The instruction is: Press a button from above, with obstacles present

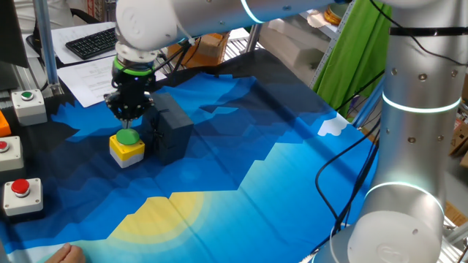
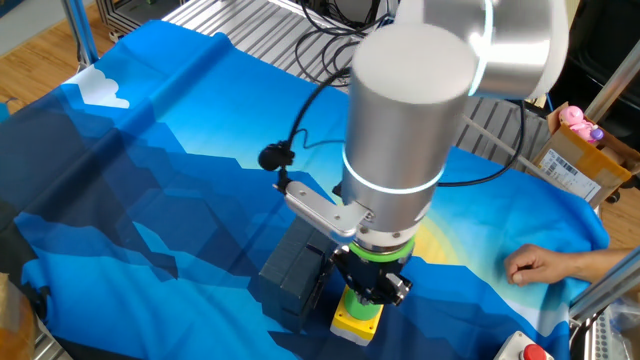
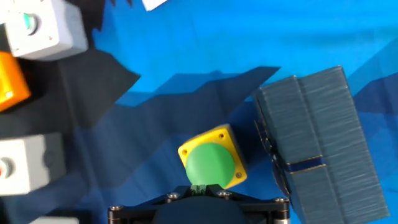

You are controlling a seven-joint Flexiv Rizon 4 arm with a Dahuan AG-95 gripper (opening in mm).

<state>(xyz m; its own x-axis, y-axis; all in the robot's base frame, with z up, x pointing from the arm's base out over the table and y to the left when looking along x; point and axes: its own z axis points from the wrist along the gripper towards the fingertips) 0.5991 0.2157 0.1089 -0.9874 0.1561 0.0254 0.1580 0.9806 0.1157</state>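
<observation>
The round green button [image 1: 128, 136] sits on its small yellow box [image 1: 126, 151] on the blue cloth. My gripper [image 1: 129, 115] hangs straight above the button, a little over its dome, with the fingertips together and nothing held. The dark block [image 1: 170, 128] stands right beside the box, taller than it. In the other fixed view the gripper [image 2: 373, 287] mostly covers the button; some of its green dome, the yellow box [image 2: 357, 320] and the block [image 2: 294, 270] show. In the hand view the button [image 3: 210, 163] lies just ahead of the gripper [image 3: 199, 186], with the block [image 3: 318, 146] to its right.
Grey boxes stand along the left edge: one with a green button [image 1: 28, 104] and two with red buttons [image 1: 21, 196] [image 1: 6, 151]. An orange object [image 3: 10, 87] lies near them. A person's hand [image 2: 545, 265] rests on the cloth's edge. Cables trail behind the arm.
</observation>
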